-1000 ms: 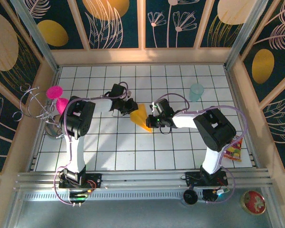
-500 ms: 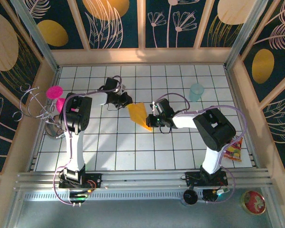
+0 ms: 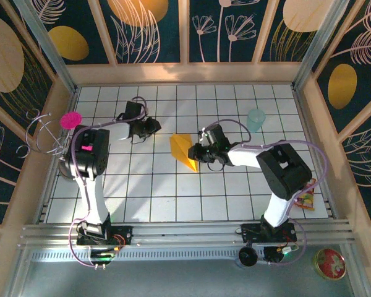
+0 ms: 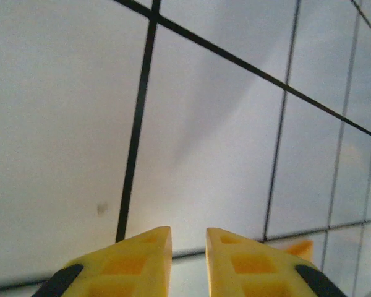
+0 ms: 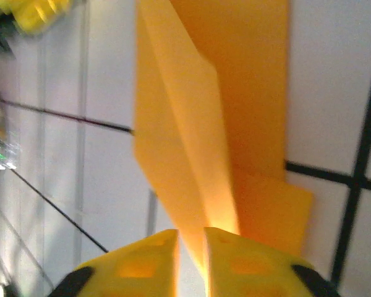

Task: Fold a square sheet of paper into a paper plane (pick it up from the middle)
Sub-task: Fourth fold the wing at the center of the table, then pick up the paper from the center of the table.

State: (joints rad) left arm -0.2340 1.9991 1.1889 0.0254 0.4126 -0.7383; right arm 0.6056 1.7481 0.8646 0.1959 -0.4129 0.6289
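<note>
The orange-yellow paper plane [image 3: 184, 151] lies near the middle of the white grid table [image 3: 235, 198], a pointed dart shape with a raised centre fold. My right gripper [image 3: 194, 154] is at its right edge. In the right wrist view the folded ridge of the paper [image 5: 235, 93] runs down between the yellow fingertips [image 5: 229, 250] of my right gripper [image 5: 190, 232]. Its jaws stand slightly apart, with pale table showing in the gap. My left gripper [image 3: 154, 125] is about one tile left of the paper. In the left wrist view my left gripper [image 4: 188, 230] is open over bare tiles, with a corner of the paper [image 4: 300, 249] beside it.
A pale teal cup [image 3: 256, 119] stands at the back right. A red-and-yellow snack packet [image 3: 304, 197] lies by the right wall. A pink object [image 3: 70, 119] and a wire stand [image 3: 46, 139] sit at the left edge. Framed walls enclose three sides of the table.
My left gripper has let go of the paper and drawn back to the left. The right jaws have parted a little. The paper has settled lower on the table.
</note>
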